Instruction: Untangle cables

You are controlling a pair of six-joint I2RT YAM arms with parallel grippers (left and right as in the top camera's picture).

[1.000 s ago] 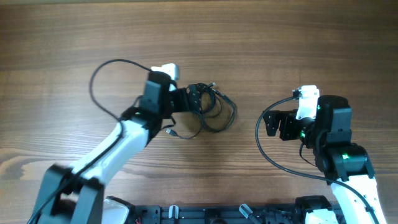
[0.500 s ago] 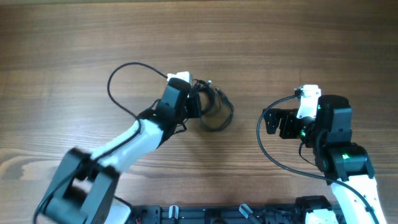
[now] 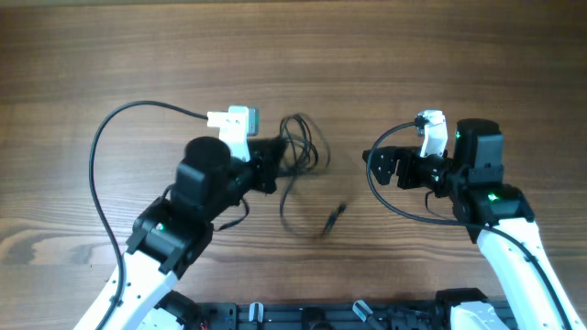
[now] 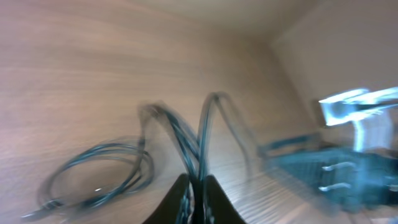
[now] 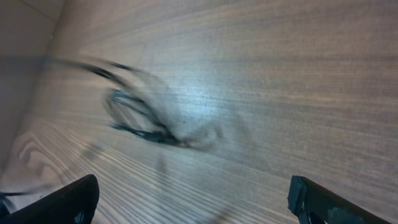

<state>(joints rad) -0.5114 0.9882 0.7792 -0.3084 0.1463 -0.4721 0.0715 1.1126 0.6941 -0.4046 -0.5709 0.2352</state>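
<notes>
Evidently the L claw has the bundle; the R one faces it across a gap

Overhead: the cables (image 3: pixel 303 147) lie mid-table (image 3: pixel 440 55), between the two arms. They're touching the left gripper (image 3: pixel 272 163) and apart from the right gripper (image 3: pixel 376 166), which sits off to their right with its tips aimed at them.

L wrist cam is blurred, but the fingers (image 4: pixel 180 200) look pressed together on a couple of strands. The rest arches up ahead of them, w/ a looser coil lying flat to one side.

R wrist cam: the fingers (image 5: pixel 68 199) are spread wide w/ nothing between them. The bundle shows as a dark smear ahead on the wood.

Long axis, seen from above: the bunch runs from the small loops by the L tips toward the robot's base, along a single trailing strand. That strand ends in a plug (image 3: pixel 335 217) lying free on the wood.

That loose tail and plug look nearer the R arm than the L, probably. So the next move likely turns on the R claw reaching left and toward the base for the free end while the L pinch anchors the loops.
</notes>
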